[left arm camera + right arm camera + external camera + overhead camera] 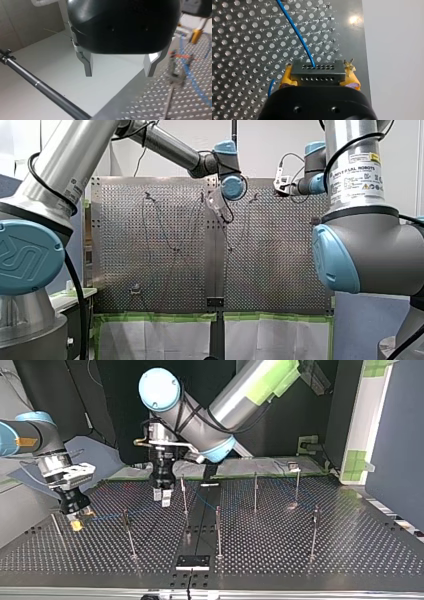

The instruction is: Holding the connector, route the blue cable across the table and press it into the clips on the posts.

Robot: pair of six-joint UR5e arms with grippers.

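My right gripper [318, 81] is shut on a black connector [317, 72], with a yellow pad on either side of it. The blue cable [294, 27] leaves the connector's face and runs away over the perforated plate. At the top view's left, my right gripper [76, 522] hangs low over the table beside a thin post [56, 527], and the cable [107, 517] trails toward the middle. My left gripper [120, 72] is open and holds nothing. It hovers above the table near a post [184, 491]. Beside it, the blue cable [190, 72] passes a clip [175, 75].
Several thin posts stand across the perforated table [300, 560], among them those at the middle [218, 527] and far right [314, 527]. A black bracket [192, 561] sits at the near edge of the top view. A dark rod [45, 90] crosses under my left gripper.
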